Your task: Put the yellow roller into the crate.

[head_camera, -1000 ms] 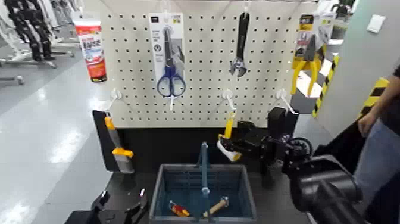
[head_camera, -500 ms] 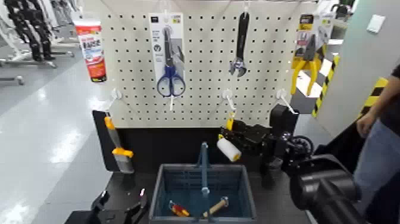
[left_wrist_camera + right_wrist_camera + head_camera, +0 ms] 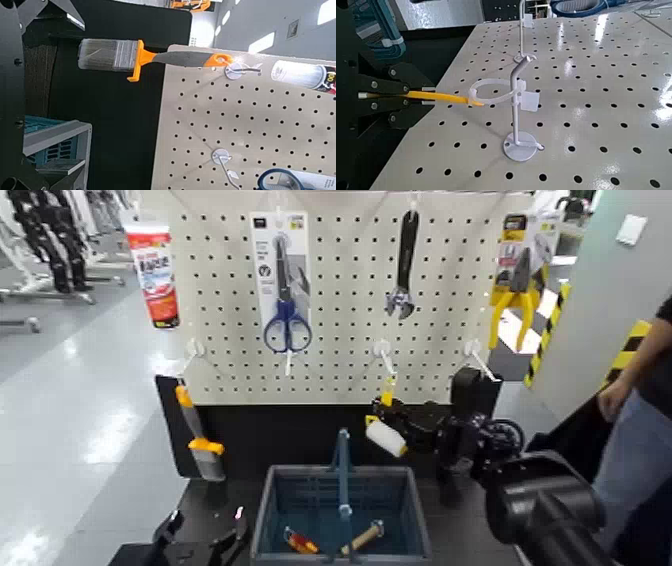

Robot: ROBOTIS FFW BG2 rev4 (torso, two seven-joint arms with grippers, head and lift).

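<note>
Nearest, beside the crate on the robot's left, is the left gripper [image 3: 207,533], dark and angular, its fingers apart with nothing between them. The crate [image 3: 271,515] is a rectangular basket of blue-grey plastic with slatted walls and an upright centre handle. Inside the crate lie a red-and-orange tool [image 3: 301,541] and a tan, cylindrical piece [image 3: 362,537].

Beyond and above the crate, outside it, hangs the roller [image 3: 386,438]: a white, soft-looking cylindrical sleeve and a smooth yellow handle. The right gripper [image 3: 387,410], above the crate's far side, is clamped on that handle. A translucent loop [image 3: 493,81] at the handle's end encircles a smooth white hook [image 3: 515,111].

The brush [image 3: 202,440], orange-handled with grey bristles, hangs beyond the crate on the robot's left. Behind the crate rises the pegboard [image 3: 340,370], pale and perforated, bearing blue-handled scissors [image 3: 288,325], a metal wrench [image 3: 402,275] and yellow-handled pliers [image 3: 516,300].
</note>
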